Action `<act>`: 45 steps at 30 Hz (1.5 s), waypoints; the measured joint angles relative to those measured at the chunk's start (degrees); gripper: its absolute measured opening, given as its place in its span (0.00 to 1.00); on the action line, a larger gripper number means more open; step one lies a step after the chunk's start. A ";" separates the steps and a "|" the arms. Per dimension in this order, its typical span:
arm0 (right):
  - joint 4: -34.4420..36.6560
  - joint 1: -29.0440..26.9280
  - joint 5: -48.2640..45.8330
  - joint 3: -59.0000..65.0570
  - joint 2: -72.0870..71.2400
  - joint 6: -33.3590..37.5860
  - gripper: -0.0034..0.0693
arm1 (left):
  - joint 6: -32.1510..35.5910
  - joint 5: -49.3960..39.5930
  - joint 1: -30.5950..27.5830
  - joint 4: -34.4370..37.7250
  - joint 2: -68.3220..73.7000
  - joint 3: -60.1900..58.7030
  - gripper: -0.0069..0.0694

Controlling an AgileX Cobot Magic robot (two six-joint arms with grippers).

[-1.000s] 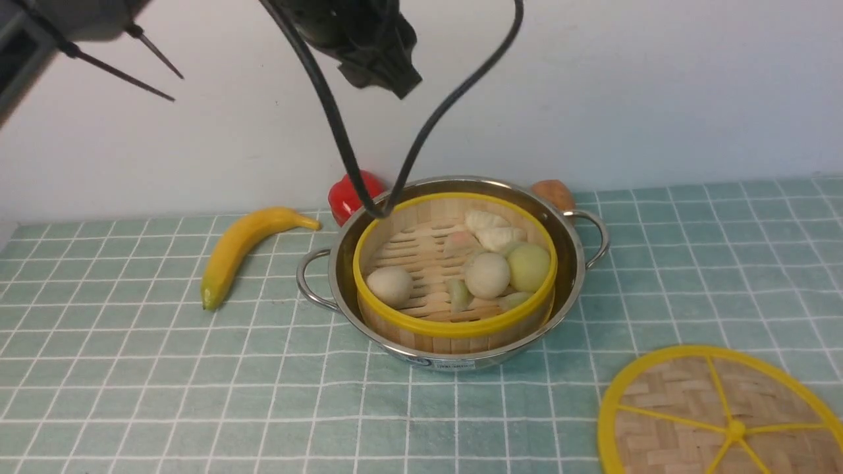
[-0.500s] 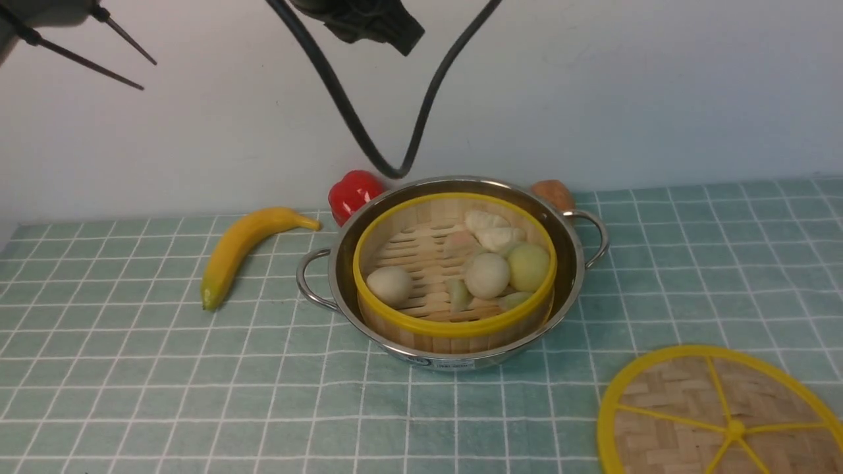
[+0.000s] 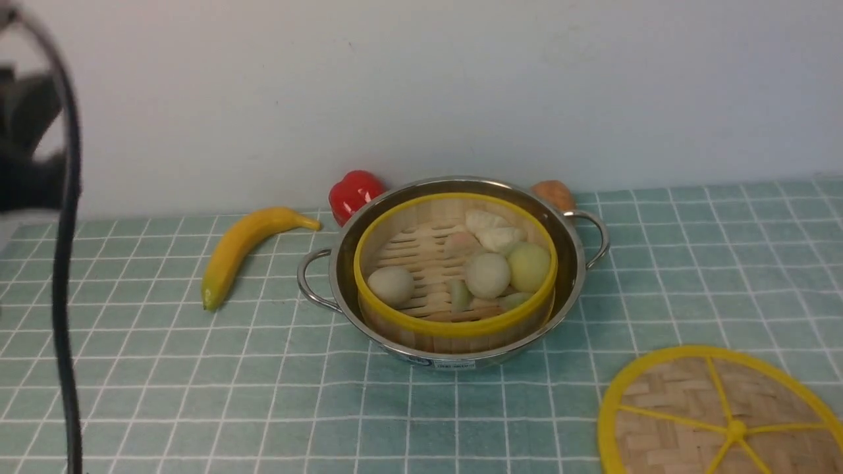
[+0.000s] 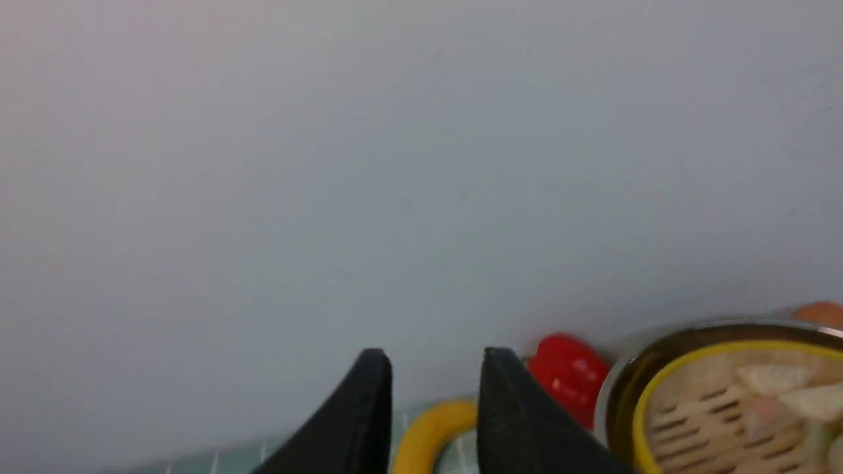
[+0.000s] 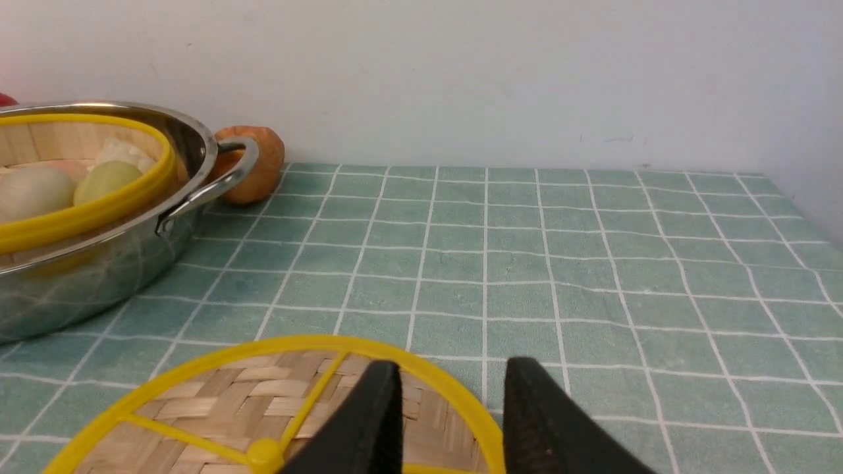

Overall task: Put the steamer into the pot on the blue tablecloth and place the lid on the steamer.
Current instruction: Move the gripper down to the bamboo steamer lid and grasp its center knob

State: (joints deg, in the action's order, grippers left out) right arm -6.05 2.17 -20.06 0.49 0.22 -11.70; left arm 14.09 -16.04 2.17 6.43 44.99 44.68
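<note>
Steamer (image 3: 454,327) in pot (image 3: 344,263), lid (image 3: 691,408) unplaced.
Lid just under parted, empty right fingers (image 5: 369,428); left fingers (image 4: 369,408) likewise parted, empty.

The front view looks forward and down across the blue tablecloth (image 3: 164,395). The left wrist view faces the wall (image 4: 421,164), the right skims low over the lid (image 5: 217,401); all share the pot (image 3: 568,276).

Black, tapered fingers (image 5: 372,421); thick black cable (image 3: 62,296); blurred, seemingly dark arm (image 3: 26,164).
</note>
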 joint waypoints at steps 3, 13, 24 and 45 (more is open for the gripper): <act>0.00 0.00 0.00 0.00 0.00 0.00 0.38 | 0.00 2.21 -7.02 3.34 -15.21 -19.68 0.38; 0.00 0.00 0.00 0.00 0.00 0.00 0.38 | 0.36 -1.84 -9.26 3.91 -44.23 -39.53 0.41; 0.00 0.00 0.40 0.00 0.00 0.00 0.38 | 0.41 -5.48 -9.26 3.63 -41.73 -42.10 0.41; 0.00 0.00 0.40 0.00 0.00 0.00 0.38 | -12.15 -4.88 -9.26 -3.39 -44.92 -45.08 0.41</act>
State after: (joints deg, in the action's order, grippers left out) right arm -6.05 2.17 -19.66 0.49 0.22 -11.70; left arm 1.94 -20.92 -7.08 3.04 0.06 -0.40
